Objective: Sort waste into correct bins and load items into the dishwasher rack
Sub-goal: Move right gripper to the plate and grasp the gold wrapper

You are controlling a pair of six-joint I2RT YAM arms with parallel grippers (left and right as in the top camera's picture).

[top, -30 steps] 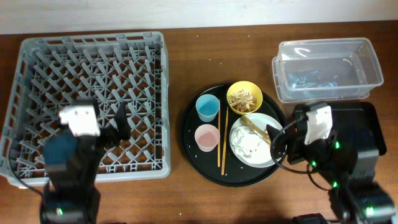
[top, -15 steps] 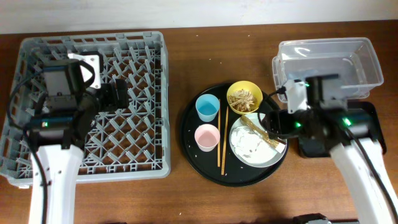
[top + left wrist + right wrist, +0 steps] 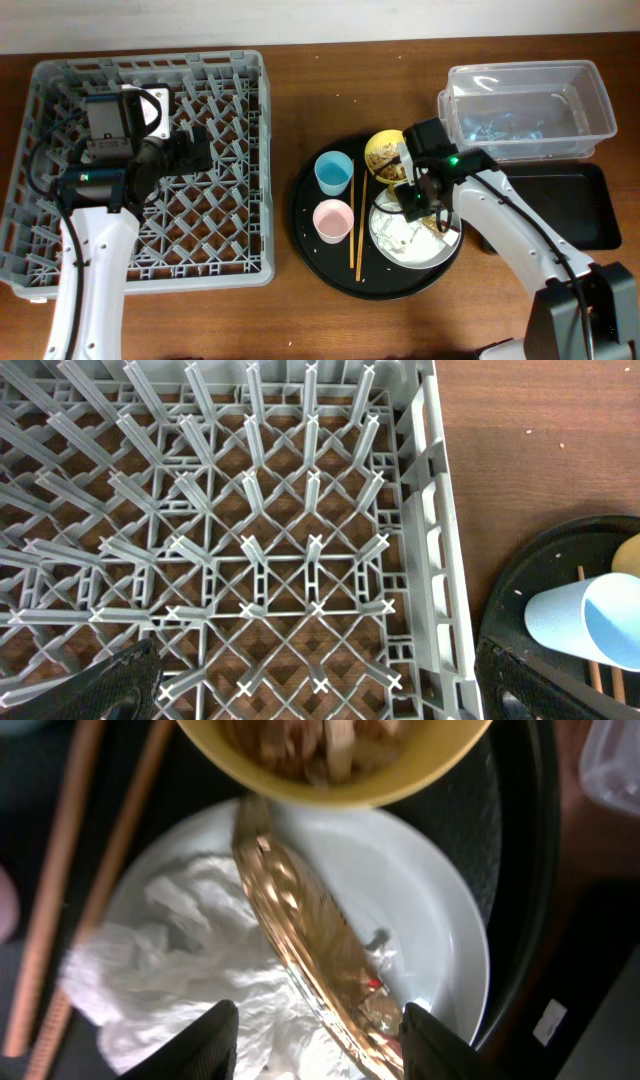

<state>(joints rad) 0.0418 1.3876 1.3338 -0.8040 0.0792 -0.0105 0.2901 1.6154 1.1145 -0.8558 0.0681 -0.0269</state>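
Note:
My right gripper (image 3: 420, 203) (image 3: 318, 1045) is open just above the grey-white plate (image 3: 446, 240) (image 3: 430, 890). Its fingers straddle the gold-brown wrapper strip (image 3: 305, 940) and part of the crumpled white tissue (image 3: 398, 234) (image 3: 190, 980). The yellow bowl (image 3: 385, 150) (image 3: 400, 775) holds tan food scraps (image 3: 320, 740). The light-blue cup (image 3: 334, 172) (image 3: 590, 630), pink cup (image 3: 333, 220) and chopsticks (image 3: 358, 225) (image 3: 100, 870) lie on the round black tray (image 3: 310, 255). My left gripper (image 3: 192, 150) (image 3: 320, 695) is open and empty over the grey dishwasher rack (image 3: 50, 80) (image 3: 430, 510).
The clear plastic tub (image 3: 525, 105) stands at the back right. The flat black rectangular tray (image 3: 570, 205) lies just in front of it. Bare wooden table (image 3: 330, 80) separates the rack from the round tray.
My right arm has swung left from beside the black tray to over the plate, now straddling the wrapper. My left gripper has moved across and down over the rack.

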